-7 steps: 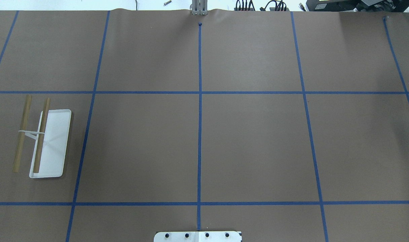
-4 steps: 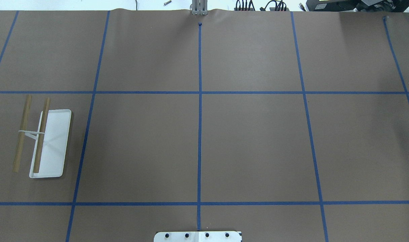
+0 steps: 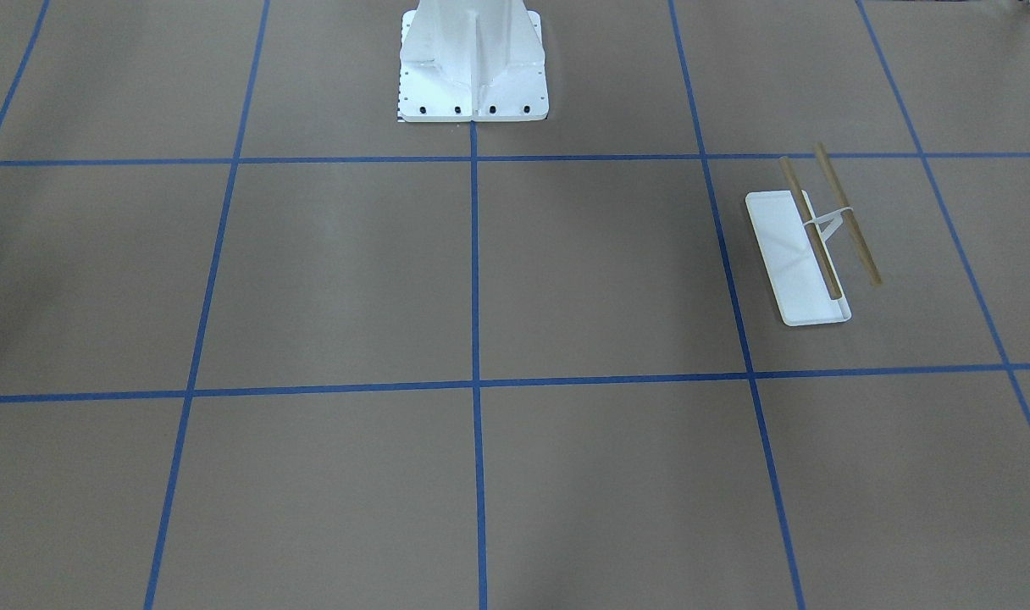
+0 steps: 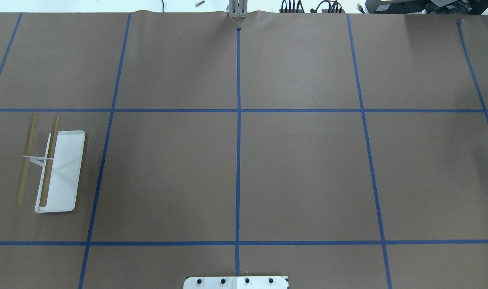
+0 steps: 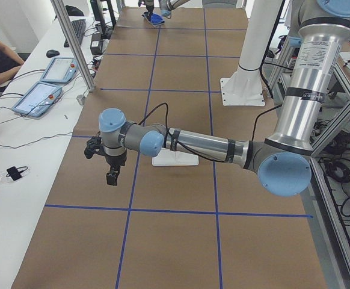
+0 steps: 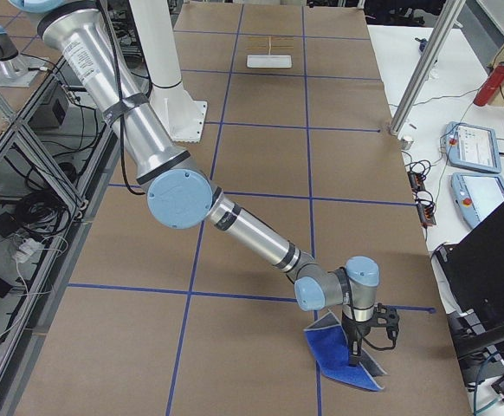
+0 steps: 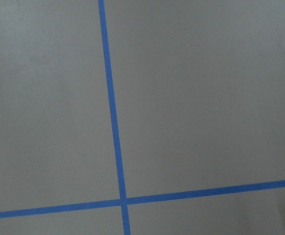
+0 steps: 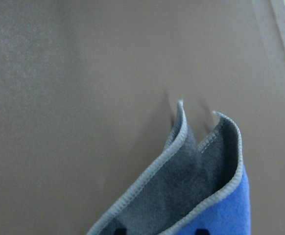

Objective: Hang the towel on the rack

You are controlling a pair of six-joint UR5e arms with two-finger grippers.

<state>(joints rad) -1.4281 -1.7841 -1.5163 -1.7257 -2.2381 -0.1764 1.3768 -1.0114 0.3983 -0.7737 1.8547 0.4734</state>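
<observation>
Since overhead view shows no change over last 1 s, rack (image 4: 67, 176) unmoved, 2 rods (image 4: 46, 180) bare. Task at pickup: towel (image 6: 334, 362) bunched directly beneath right gripper (image 6: 354, 354), far from rack. Left gripper (image 5: 110, 176) aloft — jaws open.

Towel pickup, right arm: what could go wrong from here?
1. The towel lies at the robot's far right, the rack far left: a long carry, maybe a hand-over to the left arm, so the floppy cloth may slip.
2. The right wrist view shows it doubled up, blue side out; it may land on the rods bunched.
3. The rack looks light; a dragging towel could shift it.
</observation>
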